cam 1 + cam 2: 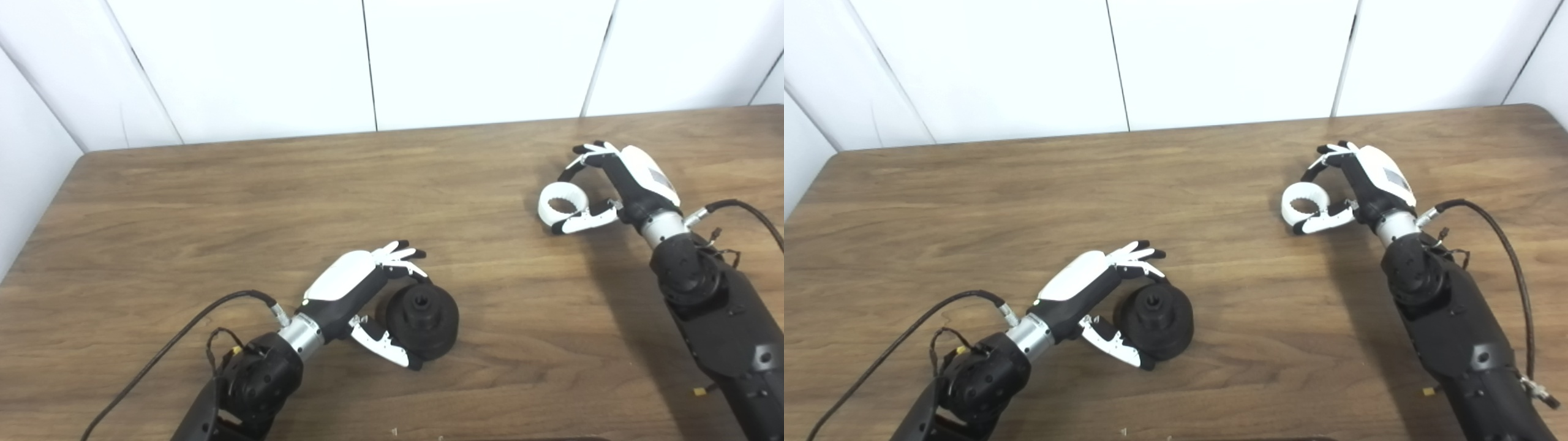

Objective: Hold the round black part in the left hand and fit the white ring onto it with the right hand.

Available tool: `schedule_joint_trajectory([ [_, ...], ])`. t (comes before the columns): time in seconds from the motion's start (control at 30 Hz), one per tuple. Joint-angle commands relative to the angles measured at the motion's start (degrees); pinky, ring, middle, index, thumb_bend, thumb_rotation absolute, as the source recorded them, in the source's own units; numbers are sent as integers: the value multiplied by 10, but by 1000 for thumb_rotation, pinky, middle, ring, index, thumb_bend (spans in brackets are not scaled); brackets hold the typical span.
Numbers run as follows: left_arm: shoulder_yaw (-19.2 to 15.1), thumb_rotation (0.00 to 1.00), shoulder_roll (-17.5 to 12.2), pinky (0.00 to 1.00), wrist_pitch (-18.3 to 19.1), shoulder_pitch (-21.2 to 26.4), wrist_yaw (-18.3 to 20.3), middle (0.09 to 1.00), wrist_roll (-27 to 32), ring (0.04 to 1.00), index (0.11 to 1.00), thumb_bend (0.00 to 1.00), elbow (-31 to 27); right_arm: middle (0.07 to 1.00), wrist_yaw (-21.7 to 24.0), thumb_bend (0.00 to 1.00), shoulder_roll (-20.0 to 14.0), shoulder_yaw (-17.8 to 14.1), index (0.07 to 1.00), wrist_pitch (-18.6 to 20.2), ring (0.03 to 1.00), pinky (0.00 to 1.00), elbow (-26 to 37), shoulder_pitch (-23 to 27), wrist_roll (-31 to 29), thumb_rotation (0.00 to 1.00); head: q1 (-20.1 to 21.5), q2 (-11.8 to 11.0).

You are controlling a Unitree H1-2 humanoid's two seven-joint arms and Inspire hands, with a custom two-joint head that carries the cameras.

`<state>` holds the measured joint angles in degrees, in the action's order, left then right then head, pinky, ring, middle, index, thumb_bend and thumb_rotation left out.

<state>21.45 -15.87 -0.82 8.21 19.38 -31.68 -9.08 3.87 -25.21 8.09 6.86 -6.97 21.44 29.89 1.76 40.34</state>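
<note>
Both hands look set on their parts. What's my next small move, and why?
Probably lift the white ring off the table with the right hand; its fingers already enclose it, but it sits far from the black part cradled by the left hand.

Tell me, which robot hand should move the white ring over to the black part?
The right robot hand, probably. Its fingers already wrap the white ring, while the left robot hand is busy cupping the round black part on the table.

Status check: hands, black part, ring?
Left hand around black part on table. Right hand pinching ring. Path between clear.
</note>
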Motion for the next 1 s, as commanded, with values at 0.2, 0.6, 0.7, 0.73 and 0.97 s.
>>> schedule_joint_trajectory([
  [0.2, -3, 253, -2, 989, -10, 15, -9, 933, -8, 1000, 627, 887, 6, 889, 51, 524, -13, -6, 489, 24, 972, 923, 137, -4, -5, 139, 0, 1],
  [0.6, -2, 244, 2, 956, -10, 17, -11, 930, -7, 1000, 620, 888, 11, 876, 162, 525, 12, 24, 488, 118, 959, 906, 316, -22, 0, 141, 3, 2],
  [0.7, -1, 244, 2, 973, -11, 17, -11, 930, -8, 1000, 621, 885, 13, 884, 186, 525, 29, 40, 488, 143, 967, 906, 354, -24, -9, 141, 4, 3],
  [0.73, -1, 244, 2, 979, -11, 17, -11, 931, -6, 1000, 622, 884, 14, 885, 193, 525, 33, 47, 489, 146, 967, 906, 363, -24, -8, 141, 4, 3],
  [0.97, 0, 248, 3, 975, -4, 18, -7, 932, -8, 1000, 625, 882, 9, 888, 224, 525, 64, 91, 489, 157, 969, 936, 394, -31, 9, 145, 4, 7],
])
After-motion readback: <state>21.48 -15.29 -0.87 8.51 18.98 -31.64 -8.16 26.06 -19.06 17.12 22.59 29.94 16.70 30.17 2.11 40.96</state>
